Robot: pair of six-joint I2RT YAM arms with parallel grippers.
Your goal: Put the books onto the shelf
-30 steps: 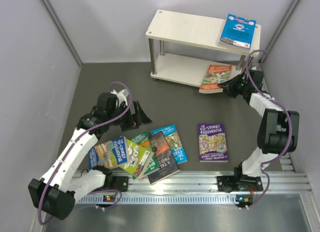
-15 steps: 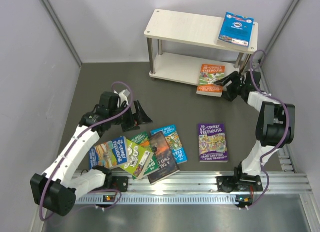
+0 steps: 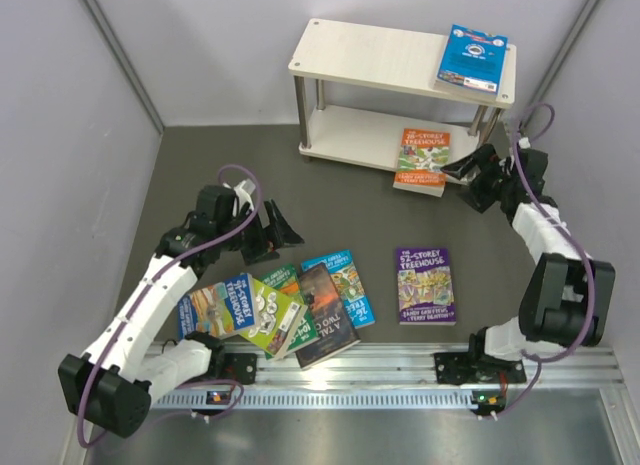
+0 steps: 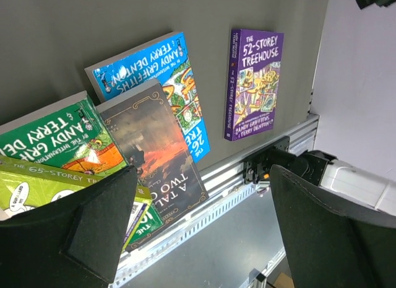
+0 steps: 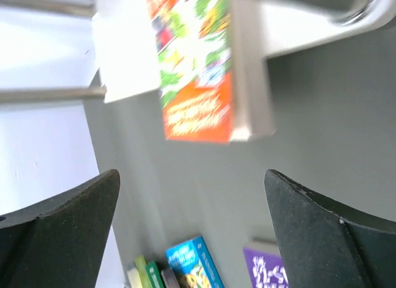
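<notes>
- Near edge: a metal rail (image 3: 400,370) carries both arm bases. Just beyond it, a fanned cluster of books (image 3: 270,310) lies flat on the dark grey table (image 3: 350,215), with bright cartoon covers overlapping a dark-covered book (image 3: 322,317).
- To the right of that cluster and apart from it, a purple book (image 3: 426,284) (a "52-Storey Treehouse" title) lies alone, face up.
- The left gripper (image 3: 283,233) hangs over the table just beyond the fan, its jaws spread wide with nothing between them. Its wrist camera looks down on the dark cover, a blue cover and the purple one.
- Farther back on the right, the right gripper (image 3: 468,180) sits just beside the orange book (image 3: 422,160), jaws wide apart and empty. The fingers appear clear of the cover.
- The orange book lies flat on the lower board of the shelf (image 3: 380,55), with its near end overhanging the board's front edge. The right wrist view is blurred but shows this too.
- Farthest back, a blue book (image 3: 475,58) rests flat on the shelf's top board at its right end — one corner juts past the edge.
</notes>
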